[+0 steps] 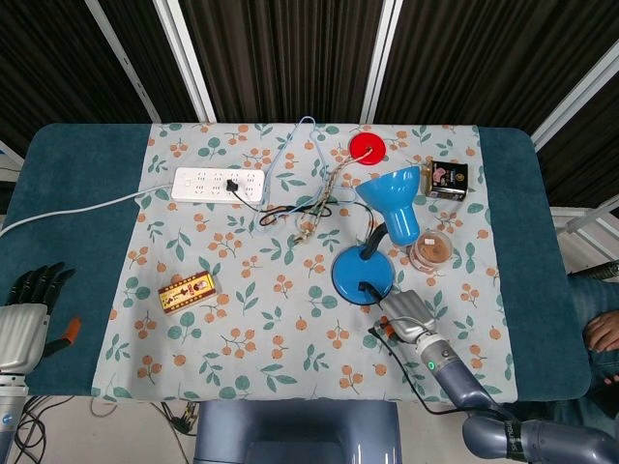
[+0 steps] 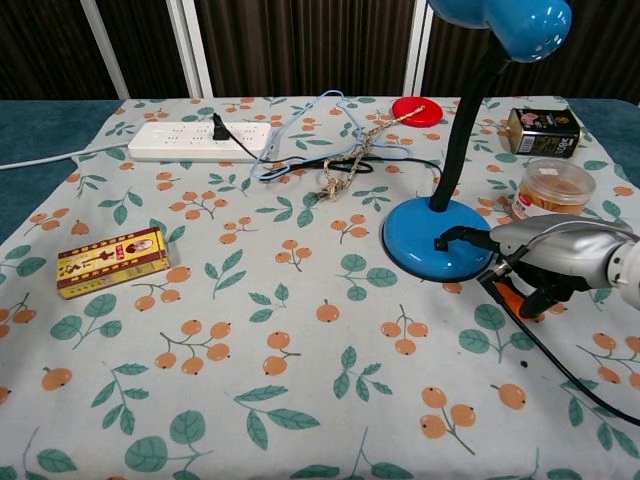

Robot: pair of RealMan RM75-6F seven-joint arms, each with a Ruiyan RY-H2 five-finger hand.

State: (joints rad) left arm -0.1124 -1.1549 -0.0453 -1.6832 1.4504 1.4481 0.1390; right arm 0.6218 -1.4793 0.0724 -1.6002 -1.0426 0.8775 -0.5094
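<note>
A blue desk lamp stands right of centre, with a round base point(image 1: 361, 274) point(image 2: 420, 252) and its shade point(image 1: 398, 198) point(image 2: 505, 20) tilted up. My right hand point(image 1: 408, 314) point(image 2: 555, 255) lies just right of the base. One dark fingertip point(image 2: 447, 241) reaches onto the base at the small black switch, and the other fingers are curled under. My own black cable point(image 2: 560, 355) runs from this hand back to my arm. My left hand point(image 1: 24, 311) hangs off the table's left front edge, fingers straight and apart, holding nothing. The chest view does not show it.
A white power strip point(image 1: 218, 182) point(image 2: 200, 141) with one plug in it lies at the back left. Tangled cords point(image 1: 305, 208) point(image 2: 340, 160) lie mid-table. Around them are a red lid point(image 1: 367, 147), a dark tin point(image 1: 448, 180) point(image 2: 540, 131), a small jar point(image 1: 431, 251) point(image 2: 552, 188) and a yellow-red box point(image 1: 187, 291) point(image 2: 110, 261).
</note>
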